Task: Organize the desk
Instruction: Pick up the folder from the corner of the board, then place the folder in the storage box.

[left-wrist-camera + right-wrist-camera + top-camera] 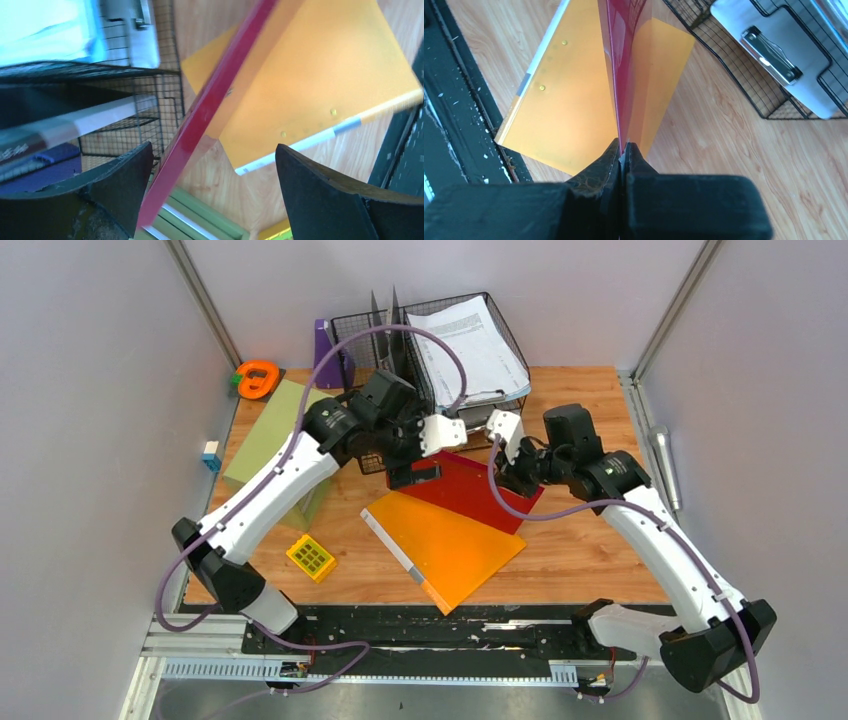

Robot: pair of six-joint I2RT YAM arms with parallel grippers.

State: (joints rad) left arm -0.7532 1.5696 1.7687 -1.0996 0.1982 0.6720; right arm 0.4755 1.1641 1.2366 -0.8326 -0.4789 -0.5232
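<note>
The desk (590,540) is a light-brown wood-grain tabletop. A red folder (470,488) is lifted, partly over an orange folder (445,545) that lies flat. My right gripper (512,476) is shut on the red folder's right edge; the right wrist view shows the pinch (622,150) with the red sheet (624,50) running away edge-on. My left gripper (412,472) is open at the folder's left end. In the left wrist view the red folder's edge (210,100) passes between the jaws (215,195), close to the left finger, with the orange folder (310,85) below.
A black wire tray (520,390) with papers and a clipboard (784,55) stands at the back centre. A green box (270,445), an orange tape dispenser (257,378), a purple item (325,345) and a yellow block (311,558) are on the left. A silver cylinder (665,465) lies off the right edge.
</note>
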